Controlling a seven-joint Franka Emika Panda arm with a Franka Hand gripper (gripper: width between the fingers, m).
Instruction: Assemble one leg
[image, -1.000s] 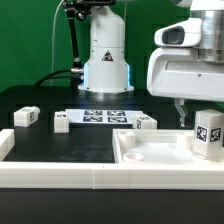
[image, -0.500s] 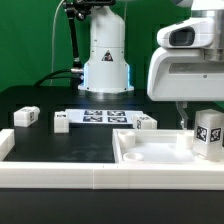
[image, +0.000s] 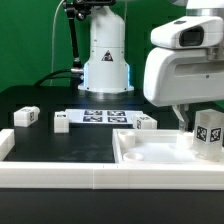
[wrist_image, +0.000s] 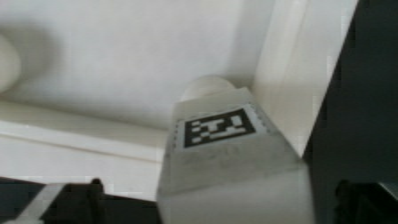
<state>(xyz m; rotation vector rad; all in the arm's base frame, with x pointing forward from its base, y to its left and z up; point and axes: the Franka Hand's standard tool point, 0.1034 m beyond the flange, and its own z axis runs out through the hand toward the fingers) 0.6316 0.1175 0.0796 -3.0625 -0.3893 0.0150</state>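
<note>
Gripper open at leg (image: 208, 133) | at white panel (image: 155, 151) corner (contact unclear)

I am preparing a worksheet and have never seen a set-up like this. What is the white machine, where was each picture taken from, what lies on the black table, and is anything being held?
The white machine is a robot arm standing at the back of a black table. Its end carries a two-finger gripper. One picture comes from a camera off the arm, looking across the table. The other comes from a camera on the wrist, looking along the gripper. The gripper holds nothing and is open at the leg, a small white block with a black-and-white marker, at a corner of the large rimmed white panel. Three similar loose blocks sit farther back on the table. The marker board lies flat in front of the arm's base.
</note>
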